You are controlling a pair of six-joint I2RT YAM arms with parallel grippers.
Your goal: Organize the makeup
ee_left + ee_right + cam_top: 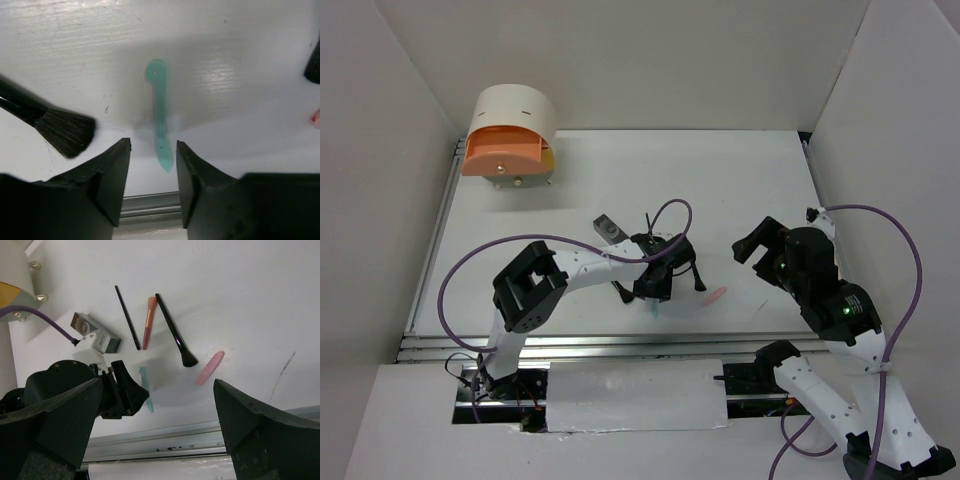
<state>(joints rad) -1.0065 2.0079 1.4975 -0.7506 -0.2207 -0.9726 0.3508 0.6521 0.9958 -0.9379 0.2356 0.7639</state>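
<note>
Bright even light, soft shadows, mild glare

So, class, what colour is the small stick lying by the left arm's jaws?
The stick is mint green, seen best in the left wrist view.

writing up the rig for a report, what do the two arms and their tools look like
The left arm and right arm have white links with black joint housings. A purple cable loops along each. A small green light shows on the right arm's black upper housing. The left tool and right tool each have two broad, black, wedge-shaped fingers.
</note>
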